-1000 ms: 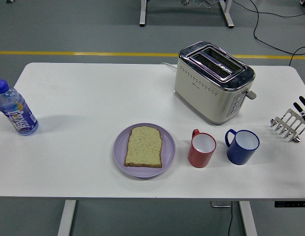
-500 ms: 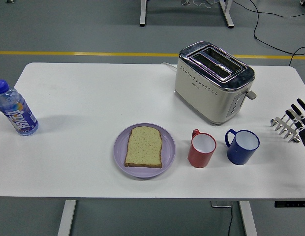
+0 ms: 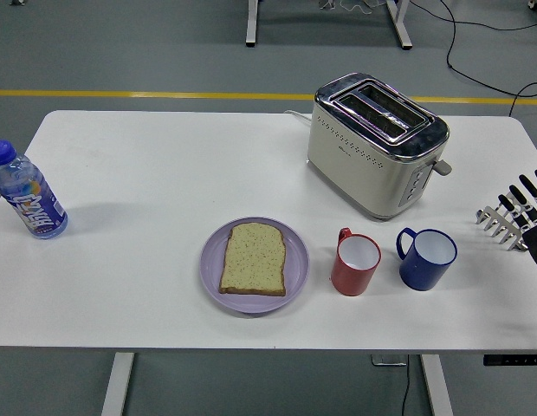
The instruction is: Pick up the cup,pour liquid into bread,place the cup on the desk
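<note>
My right hand creeps in at the table's right edge, cups standing to its left.

Head view: over the last second my hand has slid further in over the white table, black fingers spread and holding nothing, covering more of the metal toast rack; I judge it is heading for a cup. The glossy blue cup stands upright nearest, left of my hand; the red cup just beyond it; further left the porous bread lies flat on a round lilac plate. Both cups are smooth, white-lined cylinders with looped handles.
</note>
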### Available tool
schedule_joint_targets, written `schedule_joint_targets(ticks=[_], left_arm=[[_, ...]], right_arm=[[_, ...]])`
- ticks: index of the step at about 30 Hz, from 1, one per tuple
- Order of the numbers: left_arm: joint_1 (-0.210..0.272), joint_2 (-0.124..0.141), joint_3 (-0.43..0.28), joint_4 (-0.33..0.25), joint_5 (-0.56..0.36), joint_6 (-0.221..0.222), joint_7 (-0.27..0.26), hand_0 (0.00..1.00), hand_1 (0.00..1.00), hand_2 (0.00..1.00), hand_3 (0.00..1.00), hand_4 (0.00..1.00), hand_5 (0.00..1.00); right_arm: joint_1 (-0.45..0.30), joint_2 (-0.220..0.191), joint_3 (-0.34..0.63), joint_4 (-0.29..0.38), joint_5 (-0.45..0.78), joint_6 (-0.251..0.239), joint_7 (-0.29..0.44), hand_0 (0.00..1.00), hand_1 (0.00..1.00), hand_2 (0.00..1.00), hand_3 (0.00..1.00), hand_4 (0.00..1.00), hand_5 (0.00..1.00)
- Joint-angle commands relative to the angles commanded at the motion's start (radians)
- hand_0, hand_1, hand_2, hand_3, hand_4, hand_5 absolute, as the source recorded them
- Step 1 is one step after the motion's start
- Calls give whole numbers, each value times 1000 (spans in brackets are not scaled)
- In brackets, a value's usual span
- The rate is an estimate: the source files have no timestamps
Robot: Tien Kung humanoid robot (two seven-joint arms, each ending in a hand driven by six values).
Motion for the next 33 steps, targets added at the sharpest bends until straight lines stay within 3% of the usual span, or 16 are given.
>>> schedule_joint_targets(ticks=[12,33], left_arm=[[2,-1,3,1,-6,-1,-2,690,756,773,611,396,998],[3,-3,6,1,-12,-3,-4,690,756,773,611,396,998]], right_arm=[[-2,3,1,-7,1,9,2,644,547,620,595,617,137],[-5,7,3,-2,15,-9,10,643,544,616,593,616,135]])
